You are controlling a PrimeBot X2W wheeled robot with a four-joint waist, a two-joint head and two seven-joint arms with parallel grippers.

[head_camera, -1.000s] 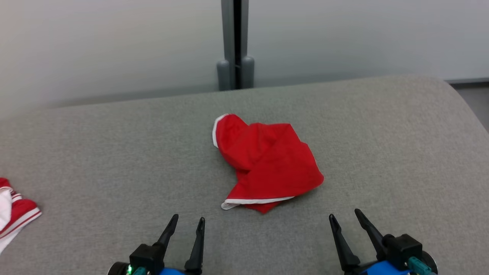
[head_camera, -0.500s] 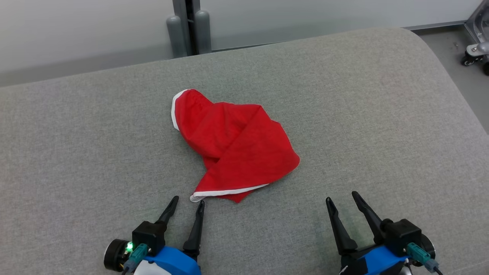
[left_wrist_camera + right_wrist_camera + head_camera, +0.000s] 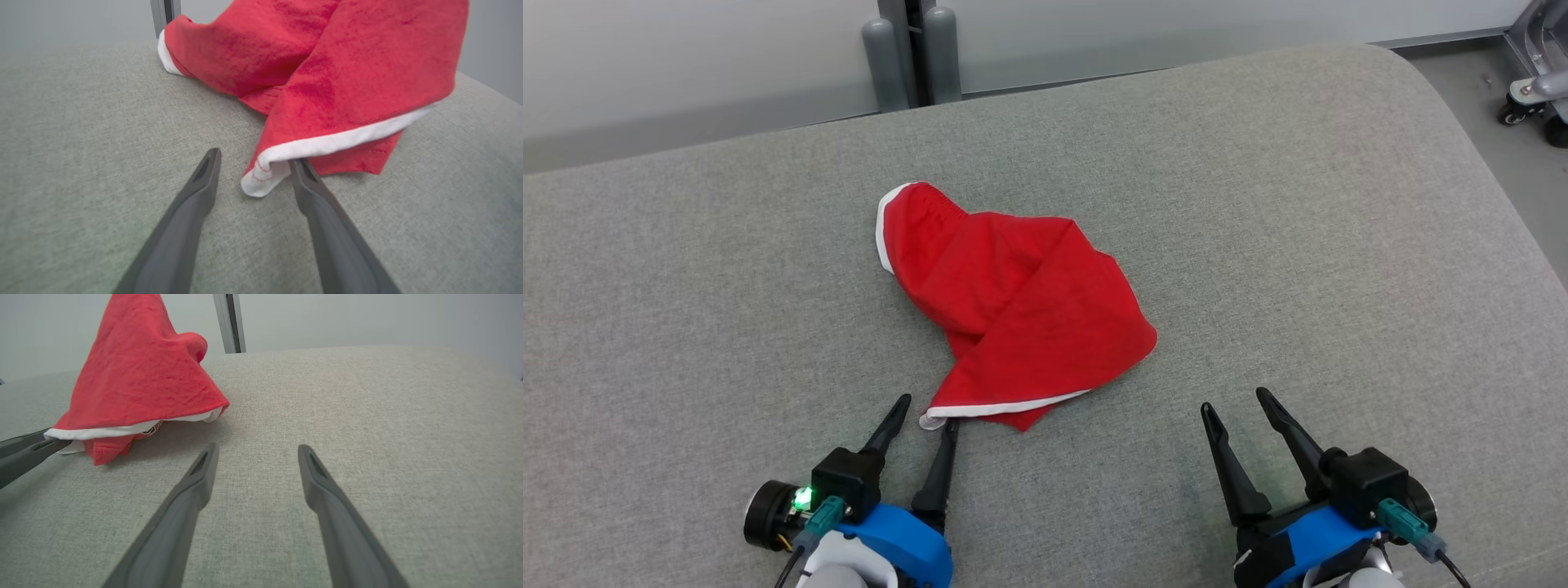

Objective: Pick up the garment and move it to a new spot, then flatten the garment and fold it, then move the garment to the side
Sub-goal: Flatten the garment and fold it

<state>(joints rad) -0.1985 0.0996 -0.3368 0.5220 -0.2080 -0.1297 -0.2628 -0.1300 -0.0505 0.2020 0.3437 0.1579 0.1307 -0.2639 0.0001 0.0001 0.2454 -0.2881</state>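
We see a crumpled red cloth garment with white trim [image 3: 1021, 302] lying on a broad grey fabric-covered surface [image 3: 1298, 245], about midway between its near and far edges and a little left of centre. One white-edged end of it points to the far left. A white hem [image 3: 1005, 406] runs along its near edge and ends in a small loose corner [image 3: 261, 179] at the near left.

Our left gripper [image 3: 925, 415] sits low over the surface right at that corner. Its two long dark fingers stand wide apart with the corner lying between them. In the left wrist view the finger nearer the garment [image 3: 310, 192] has its tip just under the hem, while the other finger [image 3: 202, 183] is clear of the cloth. The cloth is not pinched.

Our right gripper [image 3: 1233, 402] is at the near right, well apart from the garment. Its jaws are spread wide over bare surface with nothing between them.

Beyond the far edge a grey upright post [image 3: 907, 49] stands against a pale wall [image 3: 1176, 24], and at the far right we see part of a wheeled metal frame [image 3: 1531, 82] on the floor.
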